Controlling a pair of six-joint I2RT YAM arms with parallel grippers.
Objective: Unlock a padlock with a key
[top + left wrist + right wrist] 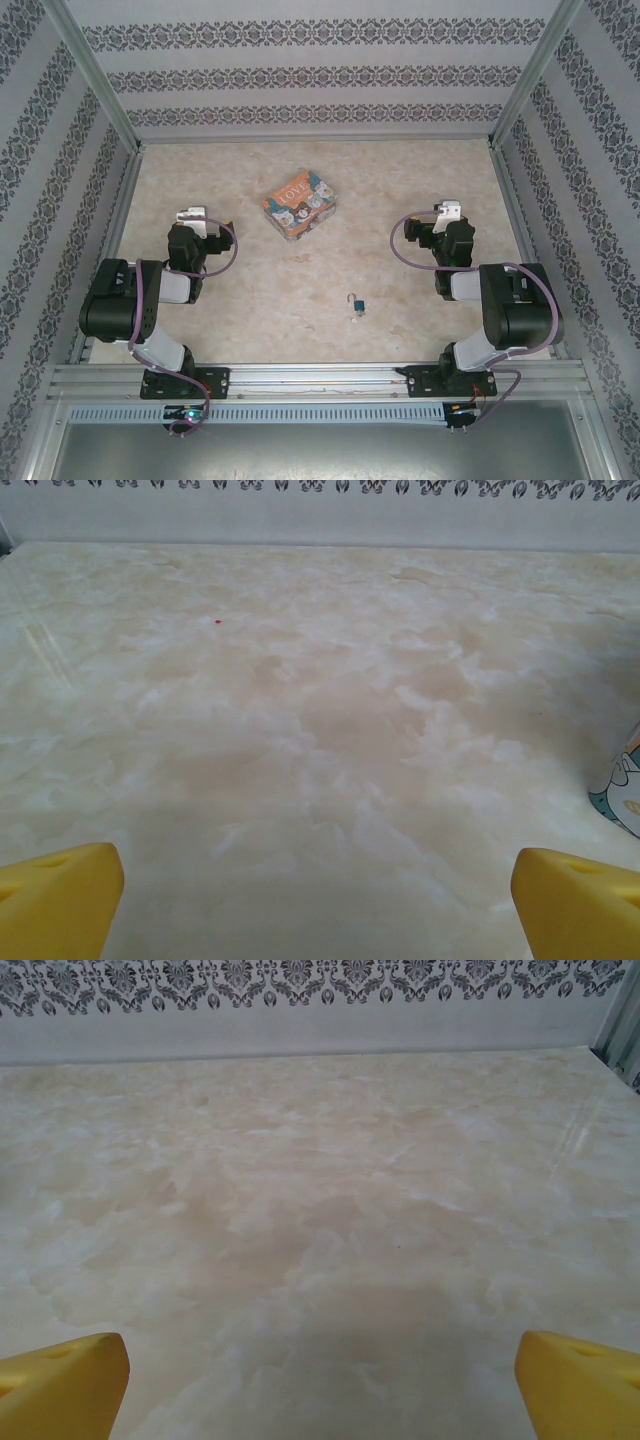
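Starting at the near edge, what is in shot? — Desk

Two black arms bolted side by side to an aluminium rail (pixel 320 372), elbows bent over a marbled beige table (pixel 250 300). — Photographer

And the lock? — Desk

The padlock (pixel 357 306), blue-bodied with a silver shackle, lies on the table between the two arms. It is nearer the right arm's base than the left, and well apart from both claws. — Photographer

What about the claws? — Desk

Beyond the padlock, the left gripper (pixel 190 214) and the right gripper (pixel 447 210) both point toward the back wall. In the left wrist view its yellow fingers (pixel 55 900) sit in the bottom corners, jaws spread wide with bare table between them. In the right wrist view its fingers (pixel 60 1385) stand equally far apart. Neither claw has hold of anything. — Photographer

Farther back? — Desk

An orange tin box (pixel 299 208) with cartoon figures on the lid sits skewed on the table. It is about level with the two grippers and somewhat nearer the left one. Its corner shows at the right edge of the left wrist view (pixel 625 790). Behind everything stands the back wall (pixel 320 80), papered in grey with dark ornamental bands. — Photographer
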